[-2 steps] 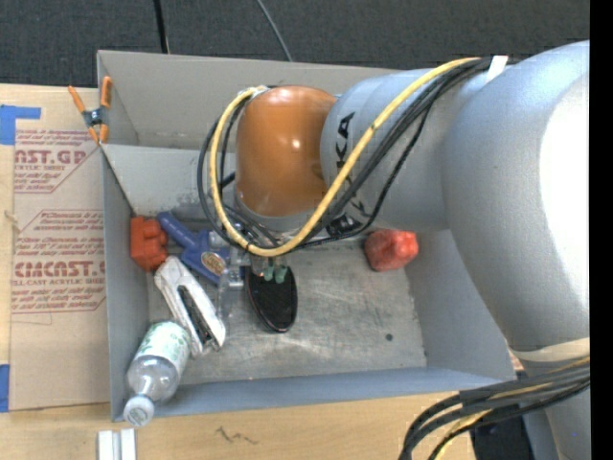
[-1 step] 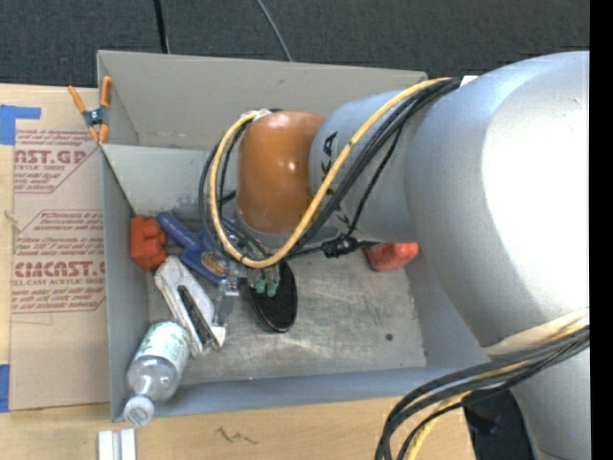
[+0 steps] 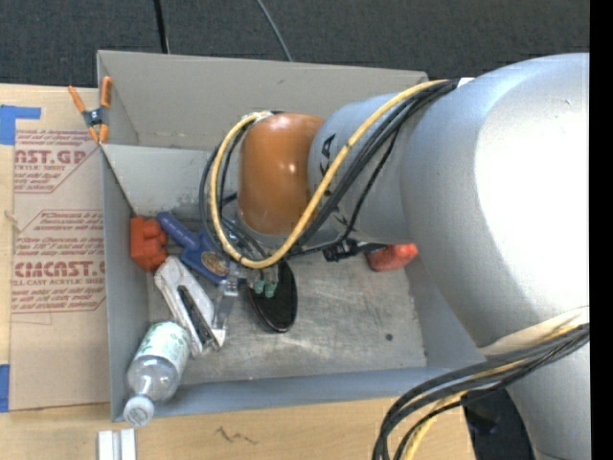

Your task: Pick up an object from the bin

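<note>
We are holding our gripper (image 3: 230,293) low in the bin (image 3: 316,383), unable to tell how open it is, between a white packet (image 3: 182,305) and a black oval thing (image 3: 276,305), both just beside it.

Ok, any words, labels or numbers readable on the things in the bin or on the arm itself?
Arm's grey casing: black lettering beside the orange cover, crossed by cables; not readable as a word.
Clear plastic bottle, near-left corner of the bin: any print too small to read.
White packet next to the bottle: no legible print.
Other things in the bin: no text that can be made out.
</note>
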{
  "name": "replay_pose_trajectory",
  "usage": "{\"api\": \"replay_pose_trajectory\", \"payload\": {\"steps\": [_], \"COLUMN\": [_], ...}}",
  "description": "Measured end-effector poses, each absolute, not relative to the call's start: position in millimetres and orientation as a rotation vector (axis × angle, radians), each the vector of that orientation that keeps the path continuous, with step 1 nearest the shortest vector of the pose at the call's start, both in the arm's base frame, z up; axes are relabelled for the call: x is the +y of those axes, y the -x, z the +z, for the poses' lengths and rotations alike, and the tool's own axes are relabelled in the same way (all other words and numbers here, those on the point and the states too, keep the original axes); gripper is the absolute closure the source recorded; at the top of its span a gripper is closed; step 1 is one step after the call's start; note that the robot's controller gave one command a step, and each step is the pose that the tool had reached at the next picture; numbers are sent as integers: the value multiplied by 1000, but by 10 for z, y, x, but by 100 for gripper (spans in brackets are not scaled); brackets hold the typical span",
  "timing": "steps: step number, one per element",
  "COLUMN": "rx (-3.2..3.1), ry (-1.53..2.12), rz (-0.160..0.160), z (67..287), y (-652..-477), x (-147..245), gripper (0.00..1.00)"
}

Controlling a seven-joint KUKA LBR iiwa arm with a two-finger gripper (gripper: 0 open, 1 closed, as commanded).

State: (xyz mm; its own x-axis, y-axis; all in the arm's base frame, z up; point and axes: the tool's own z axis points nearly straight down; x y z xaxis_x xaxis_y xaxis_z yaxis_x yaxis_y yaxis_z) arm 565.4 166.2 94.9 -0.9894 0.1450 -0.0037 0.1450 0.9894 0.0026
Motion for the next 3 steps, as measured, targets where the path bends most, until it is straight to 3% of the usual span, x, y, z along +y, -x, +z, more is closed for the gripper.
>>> {"api": "replay_pose_trajectory", "payload": {"steps": [1, 2, 3], "rx": [3141, 3130, 3104], "ry": [4, -149, -492], "rz": [0, 6, -1], "z": [986, 733, 727], "y": [-5633, -5581, -5517], "x": [1186, 1142, 1265], "gripper": [0, 0, 100]}}
